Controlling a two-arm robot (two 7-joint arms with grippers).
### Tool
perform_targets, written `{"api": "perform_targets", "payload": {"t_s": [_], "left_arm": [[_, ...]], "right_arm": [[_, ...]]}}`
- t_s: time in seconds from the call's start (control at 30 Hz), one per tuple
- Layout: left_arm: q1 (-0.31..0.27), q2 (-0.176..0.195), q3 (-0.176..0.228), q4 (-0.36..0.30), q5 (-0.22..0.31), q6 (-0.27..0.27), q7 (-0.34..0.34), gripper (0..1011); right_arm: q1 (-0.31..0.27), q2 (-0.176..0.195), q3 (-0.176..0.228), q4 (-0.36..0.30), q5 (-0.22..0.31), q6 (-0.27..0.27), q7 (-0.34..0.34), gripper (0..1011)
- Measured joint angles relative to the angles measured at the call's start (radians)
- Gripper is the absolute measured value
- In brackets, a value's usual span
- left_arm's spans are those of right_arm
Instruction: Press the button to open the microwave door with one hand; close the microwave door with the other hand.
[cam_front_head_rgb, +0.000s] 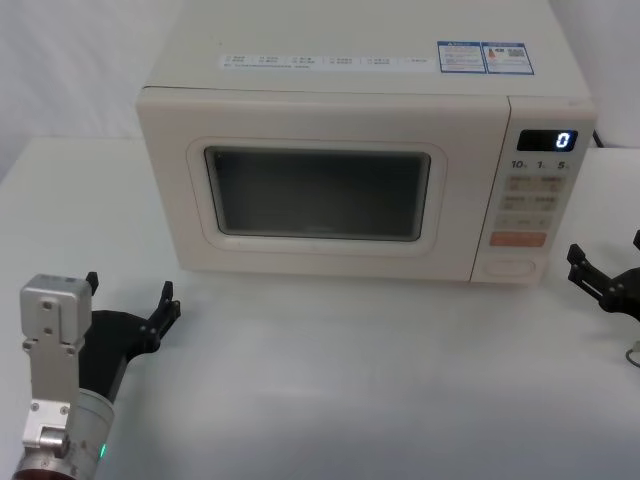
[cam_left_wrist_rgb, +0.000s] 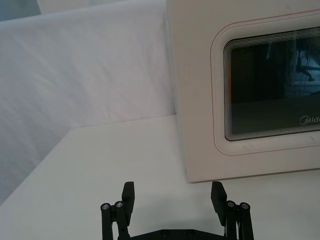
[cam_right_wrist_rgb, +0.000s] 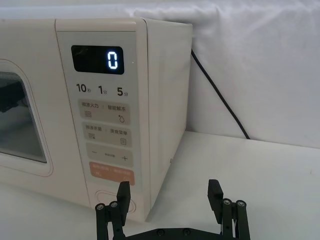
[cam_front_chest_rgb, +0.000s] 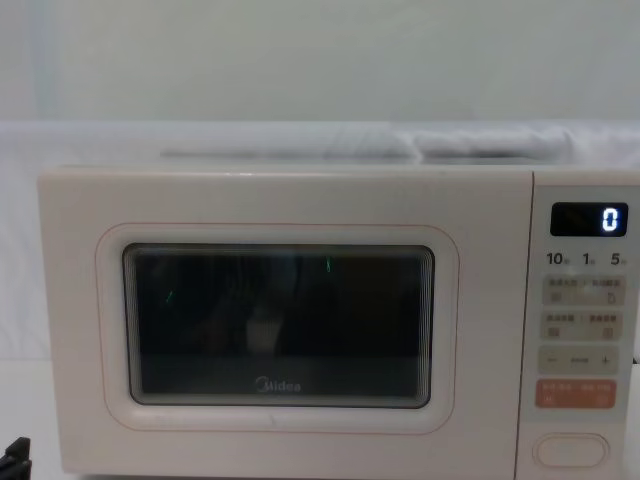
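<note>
Microwave (cam_front_head_rgb: 350, 150) sits square at the back of the white counter (cam_front_head_rgb: 350, 380), its door (cam_front_head_rgb: 320, 185) flush shut and the display reading zero. Nothing has started, by the look of it: the opening step is still ahead. The right claw (cam_right_wrist_rgb: 170, 192) hovers low just off the oven's front right corner, spread wide and holding nothing, near the oval door button (cam_right_wrist_rgb: 107, 196) at the foot of the control panel (cam_right_wrist_rgb: 102, 115). Next it would need to swing inward and push that button squarely. The left claw (cam_front_head_rgb: 127, 297) waits wide open, empty, before the oven's left corner.
</note>
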Motion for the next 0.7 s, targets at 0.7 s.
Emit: {"api": "perform_targets", "payload": {"t_s": [0.7], "left_arm": [[0.000,0.000,0.000,0.000,0.000,0.000,0.000,1001]], "right_arm": [[0.000,0.000,0.000,0.000,0.000,0.000,0.000,1002]]}}
